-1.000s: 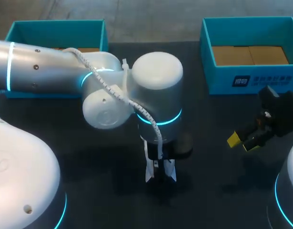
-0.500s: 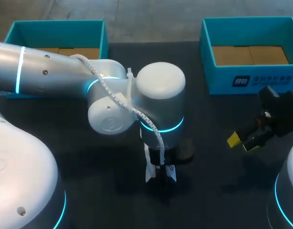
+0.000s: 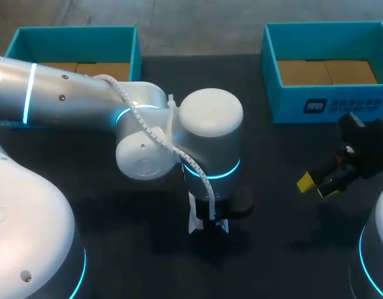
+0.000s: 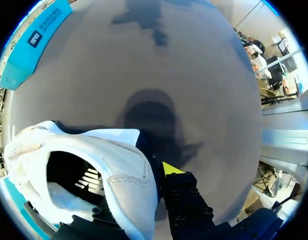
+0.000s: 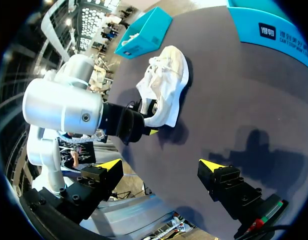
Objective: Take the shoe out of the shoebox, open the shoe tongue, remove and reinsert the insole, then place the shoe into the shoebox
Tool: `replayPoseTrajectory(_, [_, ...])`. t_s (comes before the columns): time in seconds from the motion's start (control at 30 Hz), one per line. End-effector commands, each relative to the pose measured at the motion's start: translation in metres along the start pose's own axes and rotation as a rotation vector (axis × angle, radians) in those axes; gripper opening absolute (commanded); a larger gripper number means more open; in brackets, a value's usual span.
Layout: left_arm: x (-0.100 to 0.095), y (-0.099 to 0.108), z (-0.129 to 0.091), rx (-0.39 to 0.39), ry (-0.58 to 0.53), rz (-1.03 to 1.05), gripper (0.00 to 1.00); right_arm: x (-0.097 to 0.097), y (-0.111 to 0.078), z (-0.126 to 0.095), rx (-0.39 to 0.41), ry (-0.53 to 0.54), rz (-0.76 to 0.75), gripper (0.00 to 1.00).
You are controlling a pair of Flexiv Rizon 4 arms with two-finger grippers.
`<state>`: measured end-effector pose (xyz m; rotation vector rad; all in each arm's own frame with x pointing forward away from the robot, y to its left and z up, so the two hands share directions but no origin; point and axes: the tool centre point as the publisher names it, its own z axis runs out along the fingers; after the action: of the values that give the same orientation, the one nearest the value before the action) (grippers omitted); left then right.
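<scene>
The soft white shoe [image 5: 166, 85] lay mid-surface [image 3: 284, 243], open matte black room around it, well apart from the teal box [image 3: 325, 106] at the far edge, its collar pinched in the left gripper [image 5: 148, 119]; the right gripper [image 3: 316, 185] gaped empty.

The left arm [image 3: 85, 103] points its wrist down, left gripper [image 5: 147, 119] clamped on the shoe [image 5: 166, 85]; right gripper [image 3: 317, 187] hovers spread wide.
</scene>
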<state>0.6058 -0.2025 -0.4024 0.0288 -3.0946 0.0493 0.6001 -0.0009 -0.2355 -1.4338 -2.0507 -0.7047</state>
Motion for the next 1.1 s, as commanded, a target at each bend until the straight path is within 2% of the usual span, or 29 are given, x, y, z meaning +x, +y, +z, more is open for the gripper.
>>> replayPoseTrajectory(0.03, [-0.004,0.006,-0.007,0.011,-0.009,-0.006,0.00,0.000,-0.001,0.000,0.000,-0.002,0.001,1.00])
replayPoseTrajectory(0.4, [-0.016,0.025,-0.057,0.008,-0.046,-0.042,0.00,0.000,-0.001,0.000,0.000,-0.002,0.001,1.00])
replayPoseTrajectory(0.67, [-0.023,0.042,-0.093,-0.012,-0.019,-0.004,0.00,0.000,-0.001,0.000,0.000,-0.002,0.001,1.00])
replayPoseTrajectory(0.9, [-0.050,0.067,-0.131,0.005,0.003,0.006,0.00,0.000,-0.001,0.000,0.000,-0.002,0.001,1.00])
replayPoseTrajectory(1.1, [-0.085,0.094,-0.171,0.036,-0.005,0.000,0.00,0.000,-0.001,0.000,0.000,-0.002,0.001,1.00])
